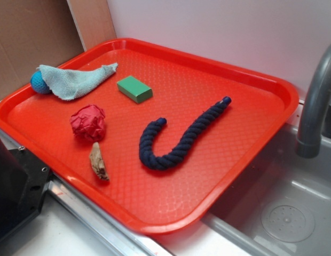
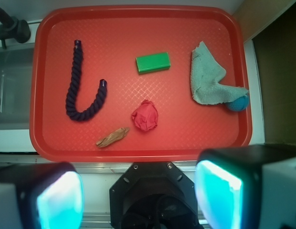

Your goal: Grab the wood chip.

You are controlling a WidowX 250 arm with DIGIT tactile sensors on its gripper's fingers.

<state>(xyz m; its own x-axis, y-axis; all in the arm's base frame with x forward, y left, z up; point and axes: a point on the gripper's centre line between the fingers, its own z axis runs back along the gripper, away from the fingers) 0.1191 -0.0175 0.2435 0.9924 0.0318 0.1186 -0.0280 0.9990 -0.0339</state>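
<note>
My gripper (image 2: 138,200) hangs high above the near rim of the red tray (image 2: 138,28), its two fingers (image 2: 57,200) spread wide apart with nothing between them. The wood chip (image 2: 112,137) lies flat on the tray, close to that near rim, just beside the crumpled red paper ball (image 2: 145,116) but not touching it. Taking the ball as my mark: the green block (image 2: 153,62) sits beyond it toward the tray's far side, the dark blue rope (image 2: 81,90) curls in a hook on the sink's side, and the pale cloth (image 2: 207,78) lies on the opposite side, draped over a blue ball (image 2: 238,104).
</note>
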